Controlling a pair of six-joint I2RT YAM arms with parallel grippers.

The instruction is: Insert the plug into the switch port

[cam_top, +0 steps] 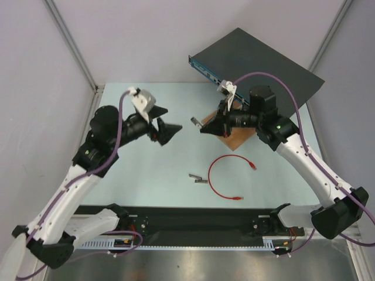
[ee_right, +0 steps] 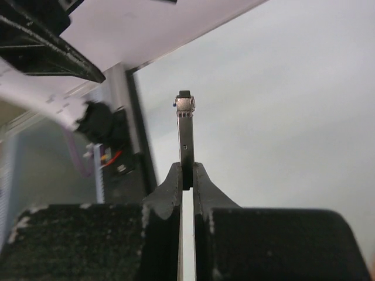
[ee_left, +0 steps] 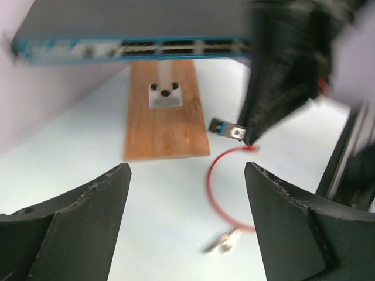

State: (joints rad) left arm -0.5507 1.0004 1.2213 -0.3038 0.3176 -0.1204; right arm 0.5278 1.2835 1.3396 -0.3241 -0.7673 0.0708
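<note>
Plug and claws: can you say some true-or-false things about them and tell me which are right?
1. The right claw is pinching the plug. True.
2. The left claw is holding the red cable. False: the left claw is open and empty, and the red cable lies on the table.
3. The plug is already inside the switch. False: it is held up in the air, away from the switch.
4. A wooden board lies in front of the switch. True.
</note>
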